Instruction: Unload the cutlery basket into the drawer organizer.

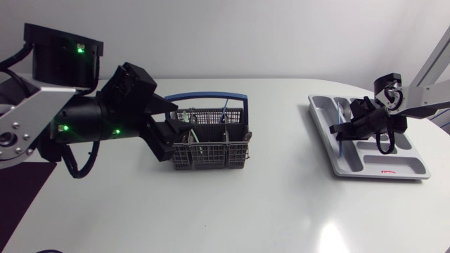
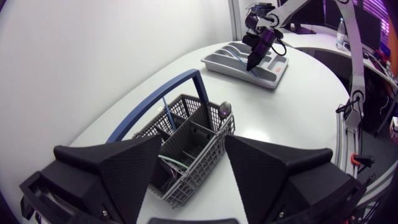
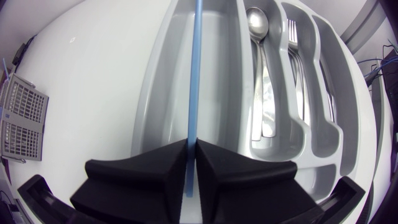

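On the table (image 1: pixel 267 211), the cutlery basket (image 1: pixel 211 140) is sitting toward 9 o'clock, and the drawer organizer (image 1: pixel 394 163) is lying well apart from it toward 3 o'clock. The left gripper (image 1: pixel 169 137) is hanging at the basket's 9 o'clock edge, fingers spread, with the basket just ahead of them (a few utensils (image 2: pixel 224 110) are standing inside it). The right gripper (image 1: pixel 362 125) is hovering over the organizer's 10 o'clock part, pinching a slim stick (image 3: pixel 193 87) that is running lengthwise along one long compartment. A spoon (image 3: pixel 257 56) and forks (image 3: pixel 297 68) are lying in the neighbouring compartments.
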`<action>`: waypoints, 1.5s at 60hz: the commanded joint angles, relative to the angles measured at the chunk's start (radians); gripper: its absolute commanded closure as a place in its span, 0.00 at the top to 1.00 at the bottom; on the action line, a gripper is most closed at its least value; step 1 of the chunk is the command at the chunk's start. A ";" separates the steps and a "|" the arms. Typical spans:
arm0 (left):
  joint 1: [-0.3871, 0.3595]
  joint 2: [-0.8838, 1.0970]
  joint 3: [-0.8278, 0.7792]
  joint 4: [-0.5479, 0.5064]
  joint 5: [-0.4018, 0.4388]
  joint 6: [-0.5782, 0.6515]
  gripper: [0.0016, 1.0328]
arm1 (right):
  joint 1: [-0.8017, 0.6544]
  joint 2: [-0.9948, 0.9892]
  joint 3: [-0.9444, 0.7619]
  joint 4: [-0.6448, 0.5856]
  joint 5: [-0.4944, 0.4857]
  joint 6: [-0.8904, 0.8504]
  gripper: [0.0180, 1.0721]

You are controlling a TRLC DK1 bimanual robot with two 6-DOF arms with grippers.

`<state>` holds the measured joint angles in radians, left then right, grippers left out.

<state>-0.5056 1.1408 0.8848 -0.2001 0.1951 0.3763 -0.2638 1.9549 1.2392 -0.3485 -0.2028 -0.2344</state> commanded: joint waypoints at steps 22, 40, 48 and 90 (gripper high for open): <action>-0.034 -0.026 -0.058 0.031 -0.037 0.052 0.71 | 0.041 -0.206 -0.092 -0.084 0.008 0.010 0.49; -0.050 -0.010 -0.099 0.099 -0.043 0.076 0.74 | 0.233 -0.410 -0.083 -0.254 -0.239 0.092 0.49; -0.056 -0.012 -0.133 0.126 -0.043 0.101 0.75 | 0.314 -0.406 -0.076 -0.267 -0.334 0.167 0.49; -0.045 0.011 -0.221 0.222 -0.043 0.134 0.75 | 0.552 -0.174 0.078 -0.256 -0.417 0.322 0.42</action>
<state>-0.5556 1.1358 0.6968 0.0063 0.1547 0.4816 0.2726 1.7458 1.2915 -0.6025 -0.6098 0.0536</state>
